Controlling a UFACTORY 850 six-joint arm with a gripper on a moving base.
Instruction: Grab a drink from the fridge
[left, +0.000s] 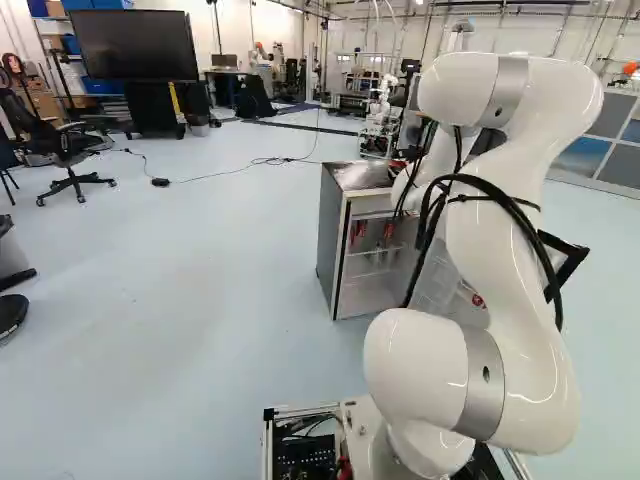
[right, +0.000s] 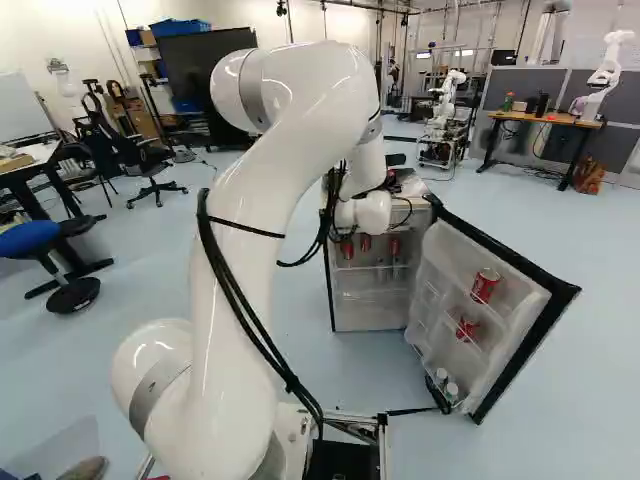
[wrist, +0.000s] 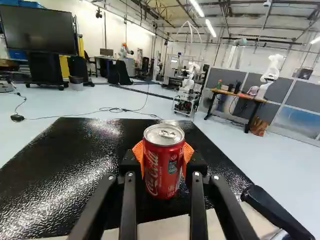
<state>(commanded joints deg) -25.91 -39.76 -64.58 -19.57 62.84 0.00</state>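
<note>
I've got my gripper (right: 408, 183) closed around a red drink can (wrist: 162, 172), an orange pad (wrist: 188, 151) on each side. The can is upright over the fridge's dark top (wrist: 75, 160); whether they touch, I can't tell. Pale lettering runs along its side, under a silver lid. The fridge door (right: 448, 262) stands open, with red cans (right: 485, 286) on its shelves.

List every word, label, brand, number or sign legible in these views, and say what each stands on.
"Coca-Cola": on the can in the pincer.
Small print on that can: too small to read.
Markings on the two red cans in the door: too small to read.
</note>
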